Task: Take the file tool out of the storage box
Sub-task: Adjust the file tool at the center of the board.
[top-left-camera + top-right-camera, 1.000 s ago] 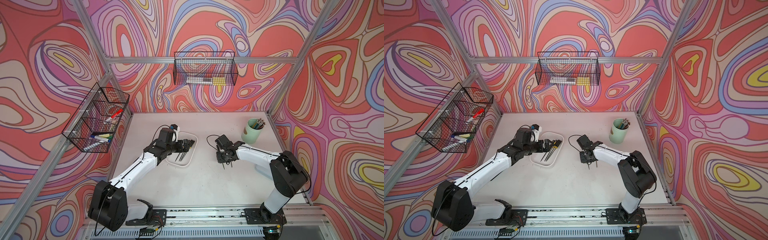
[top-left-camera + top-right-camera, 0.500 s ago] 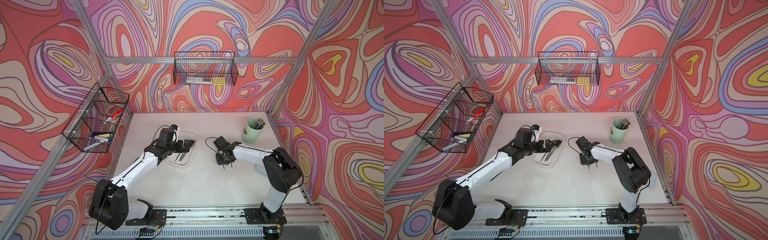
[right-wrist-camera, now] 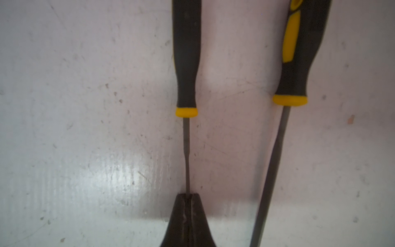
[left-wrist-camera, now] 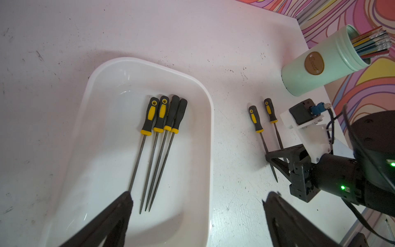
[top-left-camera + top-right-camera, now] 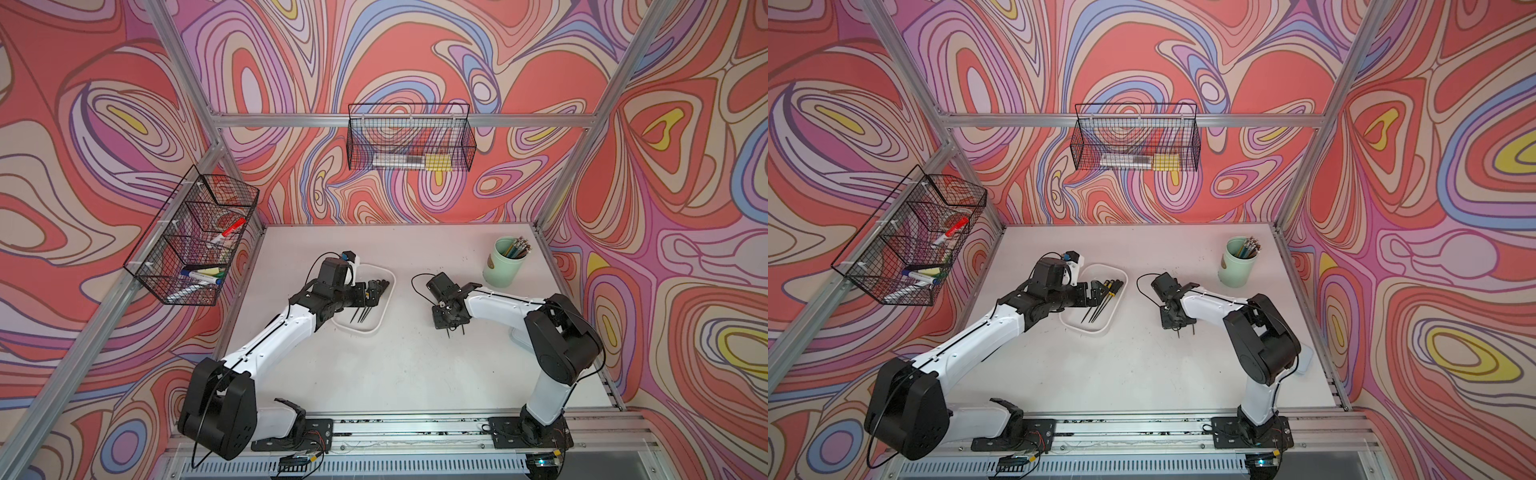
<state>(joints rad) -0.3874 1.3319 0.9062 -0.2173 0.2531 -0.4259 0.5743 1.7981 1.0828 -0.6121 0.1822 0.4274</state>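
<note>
While hovering over the shallow white rounded plastic storage box (image 4: 102,149), spread wide and gripping nothing: left gripper (image 4: 198,196). Inside, side by side and touching, four slim steel files with black-and-yellow handles (image 4: 159,119) — long axes roughly along the box's length, handles toward the back wall, points toward the robot's base and so straight at the left fingers (one finger (image 4: 115,218) hiding the outermost point). Far nearer to the left arm than to the right. Well apart over the bare white table (image 4: 224,42), clenched on the thin shaft of a fifth file (image 3: 186,64), black-handled with a yellow collar: right gripper (image 3: 188,196), with a sixth file (image 3: 297,64) just beside, near parallel, untouched. Likely next — lowering across one shaft in the box, crosswise to that axis.
</note>
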